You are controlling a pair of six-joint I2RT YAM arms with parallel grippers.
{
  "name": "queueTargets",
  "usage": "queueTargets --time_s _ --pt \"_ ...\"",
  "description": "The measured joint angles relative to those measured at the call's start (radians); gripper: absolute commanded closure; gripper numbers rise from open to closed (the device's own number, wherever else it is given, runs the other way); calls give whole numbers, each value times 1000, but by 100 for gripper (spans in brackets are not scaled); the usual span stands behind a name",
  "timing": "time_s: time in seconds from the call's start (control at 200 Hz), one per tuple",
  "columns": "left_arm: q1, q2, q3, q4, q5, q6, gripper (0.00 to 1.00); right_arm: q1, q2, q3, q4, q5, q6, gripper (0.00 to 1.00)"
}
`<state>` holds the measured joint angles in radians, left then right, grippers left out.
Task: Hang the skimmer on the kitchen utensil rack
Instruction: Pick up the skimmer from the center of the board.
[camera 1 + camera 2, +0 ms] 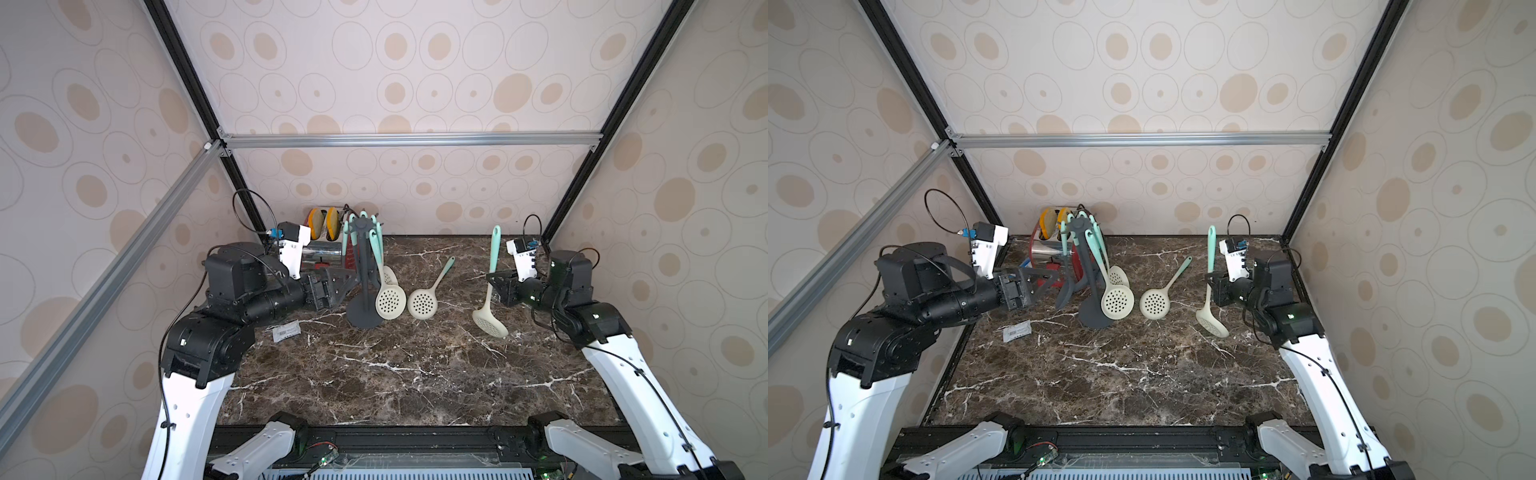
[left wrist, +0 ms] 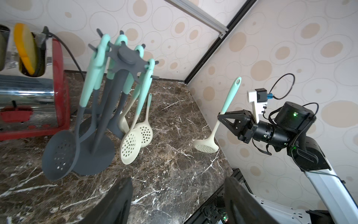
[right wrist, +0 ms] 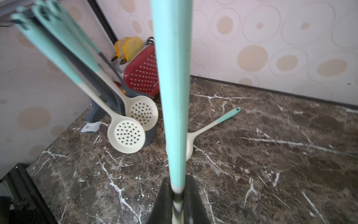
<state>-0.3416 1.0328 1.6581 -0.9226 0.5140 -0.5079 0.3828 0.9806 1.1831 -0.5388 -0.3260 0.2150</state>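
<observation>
Gripping skimmer (image 1: 494, 253) mid-handle, right gripper (image 1: 493, 277) closed, frame right; left gripper (image 2: 178, 197) wide, empty. Lift eyelet (image 1: 496, 229) above kitchen utensil rack (image 1: 364, 270), centre-left, drop onto free hook.

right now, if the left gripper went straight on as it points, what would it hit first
Probably the kitchen utensil rack: in both top views the open left gripper points at its pole and hanging skimmers. Its wrist view puts them slightly off-line, so it might brush one.
</observation>
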Motion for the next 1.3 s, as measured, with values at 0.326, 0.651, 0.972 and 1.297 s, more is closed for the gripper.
queueTargets --time_s 0.326,0.651,0.972,1.297 --pt "-333 92 34 104 -177 -8 22 398 14 163 -108 320 96 100" --pt "-476 151 -24 314 -261 -8 22 614 141 259 -124 486 235 100" --pt "-498 220 -39 431 -257 -15 26 668 183 312 -88 483 295 100" --pt "-514 286 -39 446 -283 -21 68 713 203 327 -59 484 304 100"
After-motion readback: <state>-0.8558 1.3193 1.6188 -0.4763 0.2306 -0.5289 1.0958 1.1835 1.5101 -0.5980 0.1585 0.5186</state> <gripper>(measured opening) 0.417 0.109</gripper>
